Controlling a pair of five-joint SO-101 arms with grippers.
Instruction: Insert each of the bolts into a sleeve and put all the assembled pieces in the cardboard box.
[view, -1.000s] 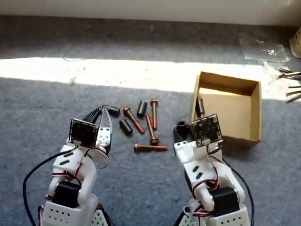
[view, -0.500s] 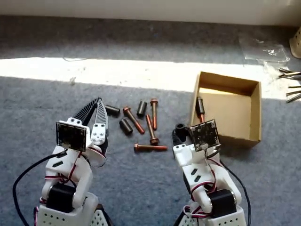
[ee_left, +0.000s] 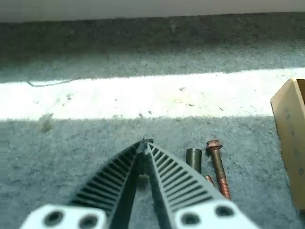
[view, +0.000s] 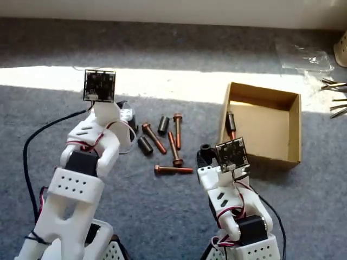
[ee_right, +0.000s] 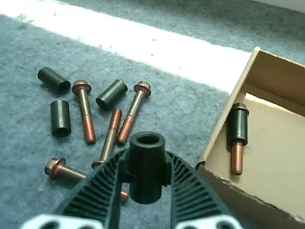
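Observation:
My right gripper (ee_right: 145, 183) is shut on a black sleeve (ee_right: 145, 164), held upright just left of the cardboard box (view: 264, 93); in the high view that sleeve (view: 206, 147) shows ahead of the right wrist. One bolt-in-sleeve piece (ee_right: 236, 136) lies in the box against its left wall. Several copper bolts (view: 173, 169) and black sleeves (view: 145, 144) lie loose on the carpet between the arms. My left gripper (ee_left: 144, 143) is shut with nothing in it, raised over the carpet left of the pile, with a sleeve (ee_left: 193, 158) and a bolt (ee_left: 218, 167) just beside it.
A bright sunlit strip (view: 162, 84) crosses the grey carpet behind the parts. A clear plastic bag (view: 303, 57) and some metal rods (view: 333, 84) lie at the far right. Open carpet stretches to the left of the left arm.
The left arm has lifted and swung away from the base toward the sunlit strip, its fingers staying shut. The right arm with its sleeve has come down slightly.

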